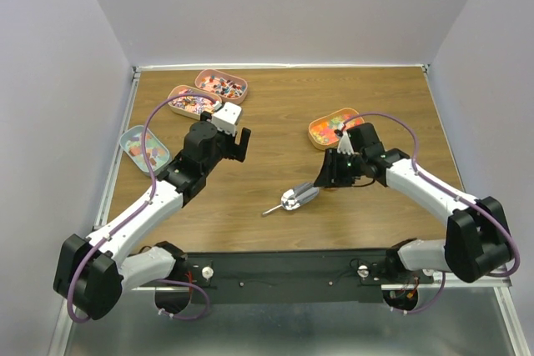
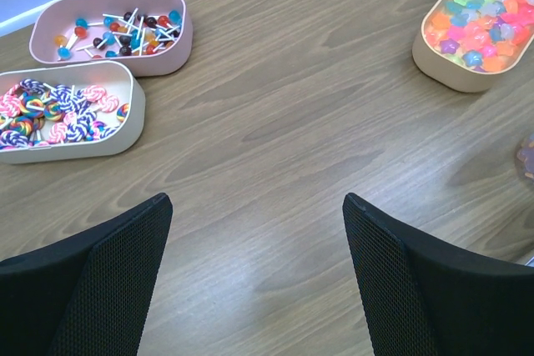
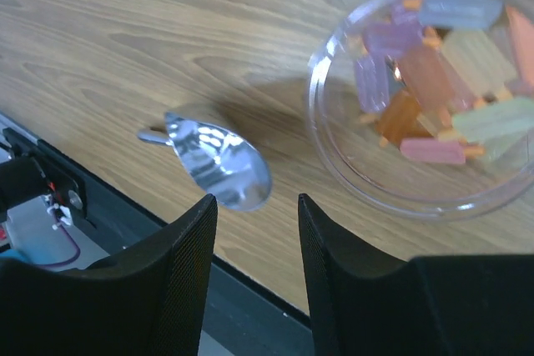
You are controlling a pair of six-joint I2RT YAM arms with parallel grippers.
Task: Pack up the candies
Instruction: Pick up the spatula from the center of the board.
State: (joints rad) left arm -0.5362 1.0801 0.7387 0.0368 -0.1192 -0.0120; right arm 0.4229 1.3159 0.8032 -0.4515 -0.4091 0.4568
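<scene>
From above, the left gripper [image 1: 236, 141] hangs wide open and empty near the far-left lollipop tins [image 1: 196, 99], likely parked clear. The right gripper [image 1: 327, 177] hovers just right of the scoop [image 1: 299, 198] lying on the desk [image 1: 275, 106].

The left wrist view shows the candies [image 2: 480, 14] heaped in a far-right tin [image 2: 442, 68].

In the right wrist view, the right gripper [image 3: 257, 202] is partly open and holds nothing. It seems lined up over the scoop [image 3: 221, 164], beside a clear bowl [image 3: 334, 156] of pastel sweets.

This looks like a robotics lab cell. Plain pale walls [image 1: 292, 6] box in a wood-grain table [image 1: 275, 114] carrying two bolted-down robot arms [image 1: 150, 202].
</scene>
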